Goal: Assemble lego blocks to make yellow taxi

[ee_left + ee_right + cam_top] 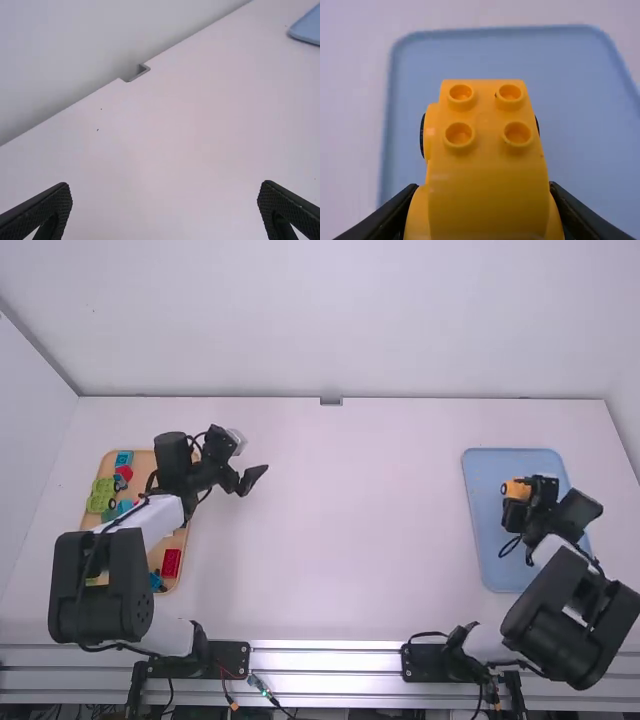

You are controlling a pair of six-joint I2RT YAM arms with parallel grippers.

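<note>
White tabletop point(350, 540) bears a shallow blue tray point(490, 540); over it, the right gripper point(484, 185) clamps the yellow, studded plastic taxi point(487, 172). Placing seems in hand: lower, then release. Left gripper point(166, 184): fingers apart.

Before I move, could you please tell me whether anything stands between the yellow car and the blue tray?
Nothing visible does: the right claw holds the yellow car over the blue tray, though the car hides the spot directly beneath it.
</note>
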